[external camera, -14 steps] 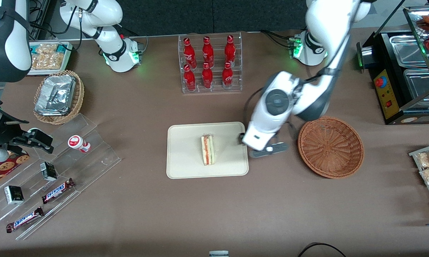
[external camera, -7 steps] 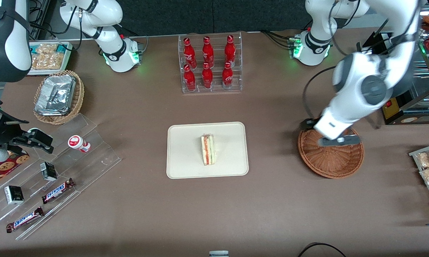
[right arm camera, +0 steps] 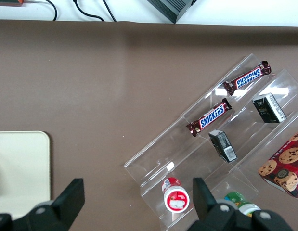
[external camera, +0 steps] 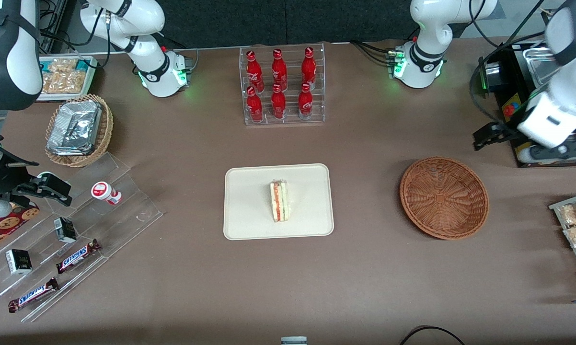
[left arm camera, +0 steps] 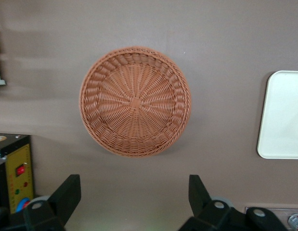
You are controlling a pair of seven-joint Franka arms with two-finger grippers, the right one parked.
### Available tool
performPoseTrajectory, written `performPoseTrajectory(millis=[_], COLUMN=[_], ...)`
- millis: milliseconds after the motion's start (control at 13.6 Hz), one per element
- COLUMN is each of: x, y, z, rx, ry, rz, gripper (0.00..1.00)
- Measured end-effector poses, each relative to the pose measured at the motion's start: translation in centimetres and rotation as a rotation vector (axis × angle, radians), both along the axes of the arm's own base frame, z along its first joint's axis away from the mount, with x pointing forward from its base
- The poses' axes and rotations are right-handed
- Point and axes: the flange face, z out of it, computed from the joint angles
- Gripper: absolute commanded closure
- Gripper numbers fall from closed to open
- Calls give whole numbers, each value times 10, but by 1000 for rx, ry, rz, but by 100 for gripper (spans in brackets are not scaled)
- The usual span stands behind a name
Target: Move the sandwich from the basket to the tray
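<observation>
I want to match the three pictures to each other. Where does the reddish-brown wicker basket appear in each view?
Front view: basket, empty, beside the tray holding the sandwich.
Left wrist view: basket, below the open gripper.
Right wrist view: not in it.
Shared landmark: the cream tray.

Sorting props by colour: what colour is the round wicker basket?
Reddish-brown basket, clearest in the left wrist view; the open gripper is above it.

I'm seeing the gripper [left arm camera: 134, 202] up near the basket [left arm camera: 135, 101], fingers [left arm camera: 67, 192] spread, their bases running off the wrist picture's edge. The tray [left arm camera: 283, 115] is getting cropped there too, so the sandwich [external camera: 279, 201] isn't appearing in that view. From the front, the working arm is partly leaving the picture toward its end of the tabletop.
</observation>
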Motion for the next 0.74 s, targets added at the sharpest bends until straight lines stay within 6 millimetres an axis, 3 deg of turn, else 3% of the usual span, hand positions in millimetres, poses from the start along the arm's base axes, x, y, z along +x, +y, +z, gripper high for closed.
performPoseTrajectory(millis=[737], x=[-11], y=[-1], z=[67], rx=[1], ry=[-10], rz=[-21], gripper=[1])
